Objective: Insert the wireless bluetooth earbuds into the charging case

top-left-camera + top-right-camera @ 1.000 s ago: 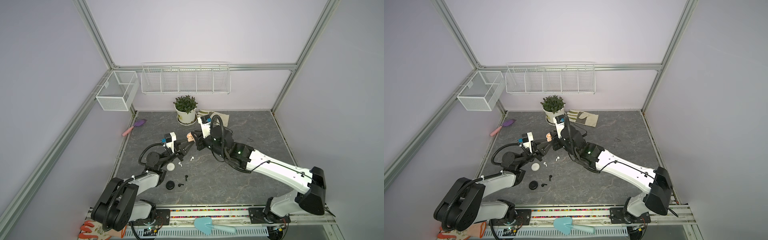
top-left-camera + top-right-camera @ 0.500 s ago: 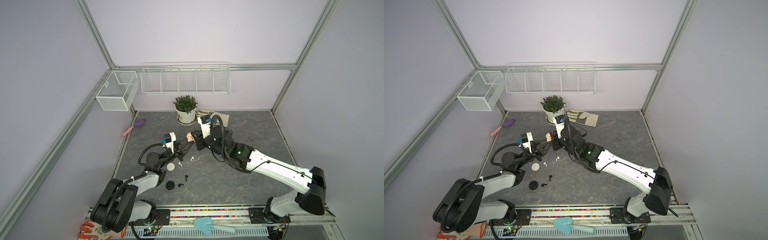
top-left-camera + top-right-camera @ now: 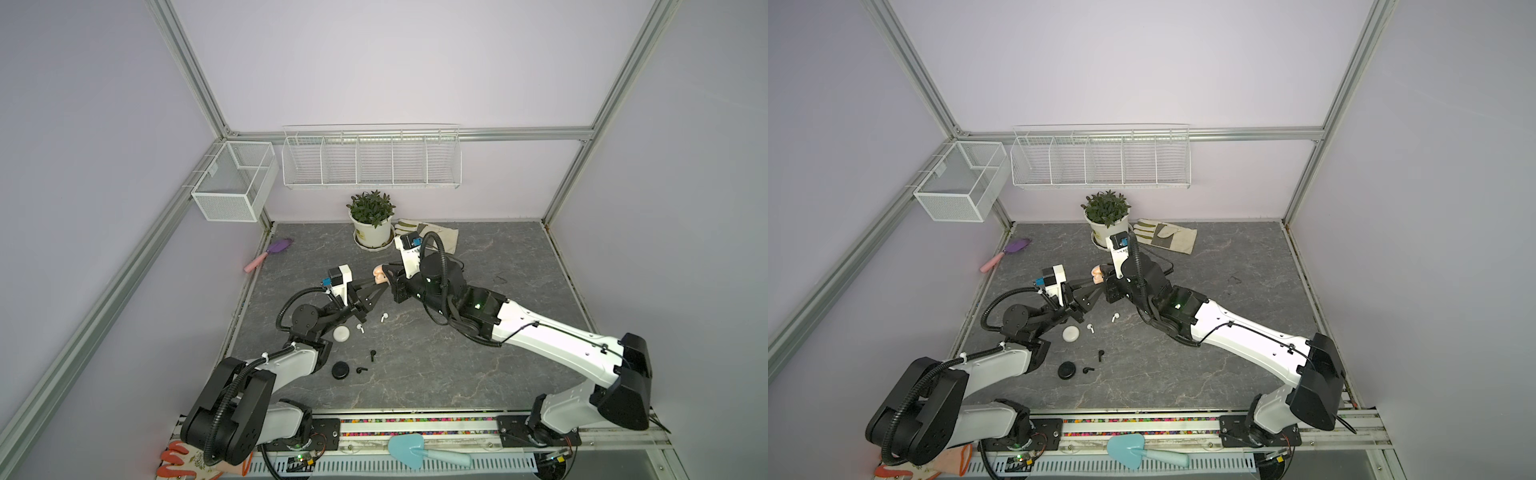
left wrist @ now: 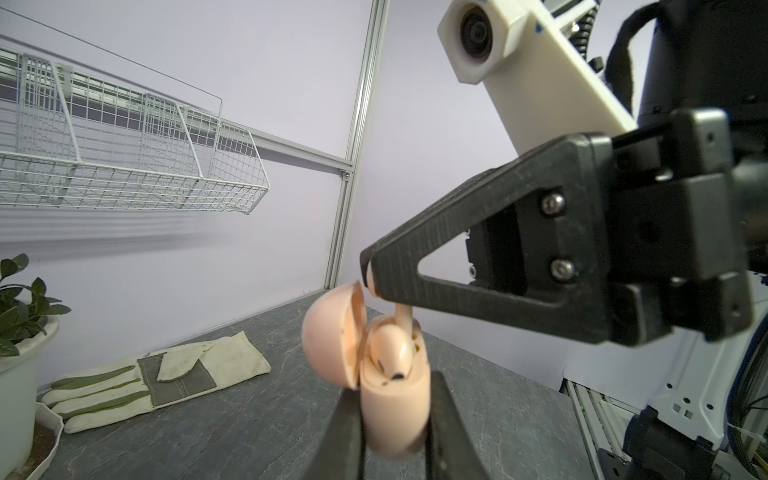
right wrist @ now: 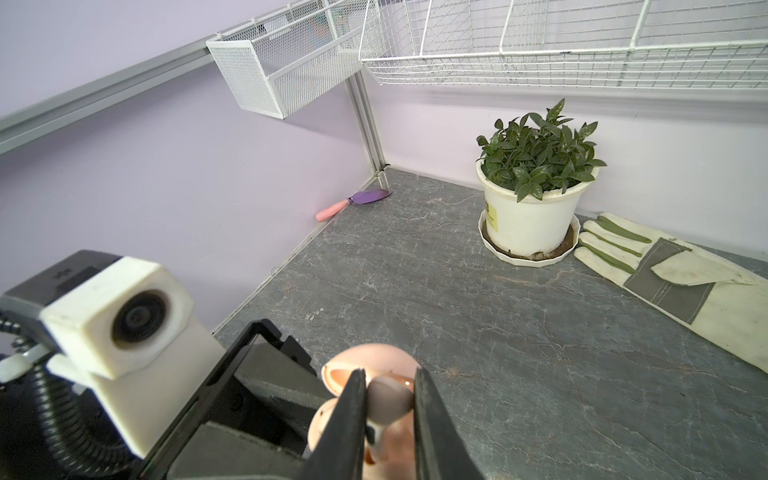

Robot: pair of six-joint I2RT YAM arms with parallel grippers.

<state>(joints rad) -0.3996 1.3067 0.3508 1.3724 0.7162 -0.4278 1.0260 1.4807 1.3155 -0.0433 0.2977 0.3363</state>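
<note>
now the pink earbud (image 5: 388,399), pinched by the right gripper (image 5: 390,376), sits half into the open pink case (image 4: 390,415) clamped in the left gripper (image 4: 392,390), while two white buds (image 3: 383,317) and two black buds (image 3: 372,354) wait uncased on the table (image 3: 457,374).

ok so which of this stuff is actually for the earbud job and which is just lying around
Job: pink case in left gripper, pink earbud in right gripper, white case, black case, white earbuds, black earbuds.
Lying about: plant, glove, purple trowel, blue trowel, wire baskets.
</note>
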